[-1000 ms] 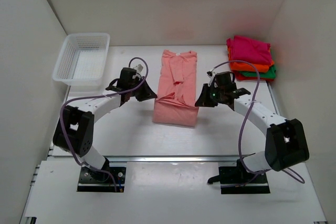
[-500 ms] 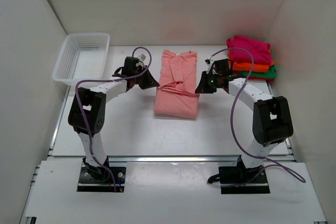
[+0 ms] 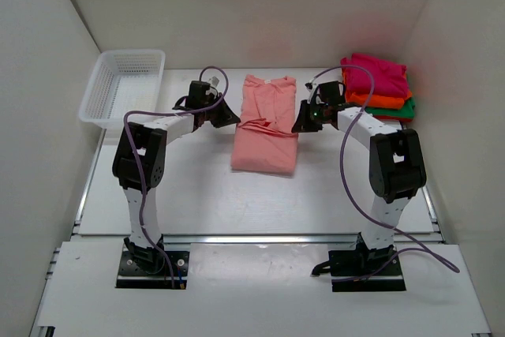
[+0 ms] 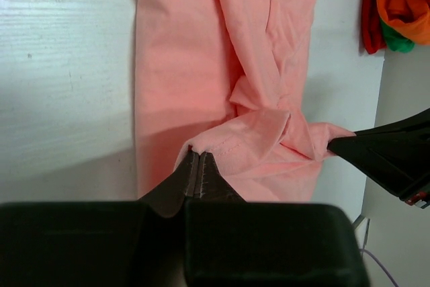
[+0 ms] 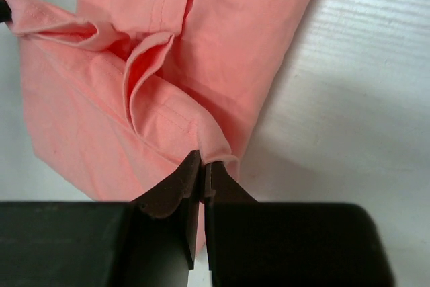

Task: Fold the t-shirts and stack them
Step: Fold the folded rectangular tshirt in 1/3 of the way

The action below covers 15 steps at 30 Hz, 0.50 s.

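Note:
The salmon-pink t-shirt [image 3: 266, 128] lies in a long folded strip on the table's middle, its near end doubled over toward the far end. My left gripper [image 3: 235, 120] is shut on the folded edge at the shirt's left side [image 4: 228, 140]. My right gripper [image 3: 297, 125] is shut on the same folded edge at the right side [image 5: 215, 149]. Both hold the hem a little above the shirt's middle. A stack of folded shirts stands at the back right: magenta [image 3: 377, 75] on top, orange [image 3: 380, 101] under it, then green [image 3: 404, 110], red at the bottom.
A white plastic mesh basket [image 3: 124, 88] stands at the back left. White walls close in the table on the left, back and right. The arms' purple cables arch above the table on both sides of the shirt.
Both grippers have carried the shirt's near hem away from me, toward the collar. The fold line has moved further up the table and the arms have stretched out.

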Motion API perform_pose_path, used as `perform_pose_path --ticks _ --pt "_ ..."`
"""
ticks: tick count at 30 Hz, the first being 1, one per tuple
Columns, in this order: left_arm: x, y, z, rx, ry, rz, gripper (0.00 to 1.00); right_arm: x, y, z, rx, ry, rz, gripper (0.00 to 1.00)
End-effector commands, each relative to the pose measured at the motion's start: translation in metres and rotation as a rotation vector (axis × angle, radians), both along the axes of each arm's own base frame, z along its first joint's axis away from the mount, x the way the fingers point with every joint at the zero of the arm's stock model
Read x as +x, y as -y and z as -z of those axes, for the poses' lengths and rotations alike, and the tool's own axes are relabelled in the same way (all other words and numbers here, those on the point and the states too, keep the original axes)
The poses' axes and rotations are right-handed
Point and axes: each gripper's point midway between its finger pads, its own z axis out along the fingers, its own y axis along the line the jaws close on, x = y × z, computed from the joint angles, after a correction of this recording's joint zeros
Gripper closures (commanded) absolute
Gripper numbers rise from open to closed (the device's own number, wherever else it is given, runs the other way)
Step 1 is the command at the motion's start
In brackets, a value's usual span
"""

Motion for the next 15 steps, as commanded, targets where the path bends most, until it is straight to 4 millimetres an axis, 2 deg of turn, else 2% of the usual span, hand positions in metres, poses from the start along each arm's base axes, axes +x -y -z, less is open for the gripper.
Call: perform_pose_path --ticks 1,2,5,7,10,11,12,15 --pt "0.018 0.002 -0.017 -0.042 0.058 -0.003 1.00 0.028 0.001 -0.018 0.017 0.093 -0.002 1.00" --pt "0.021 0.002 -0.013 -0.032 0.060 -0.007 1.00 0.030 0.003 -0.012 0.014 0.079 0.001 0.99" --pt "0.029 0.004 -0.009 -0.030 0.058 -0.006 1.00 0.039 0.001 -0.015 0.026 0.094 0.004 1.00" --pt "0.036 0.006 -0.009 -0.037 0.062 -0.008 0.96 0.045 0.000 -0.007 0.013 0.079 0.001 0.94" --pt "0.047 0.009 -0.011 -0.069 0.060 -0.016 0.77 0.062 0.008 -0.010 -0.020 0.107 0.027 0.71" --pt "0.055 0.005 -0.015 -0.084 0.073 -0.034 0.70 0.068 0.011 -0.013 -0.024 0.121 0.033 0.58" --pt "0.063 0.006 -0.022 -0.101 0.090 -0.033 0.68 0.073 0.016 -0.013 -0.043 0.130 0.050 0.48" --pt "0.085 -0.003 -0.048 -0.130 0.139 -0.062 0.64 0.094 0.031 -0.037 -0.090 0.199 0.104 0.40"
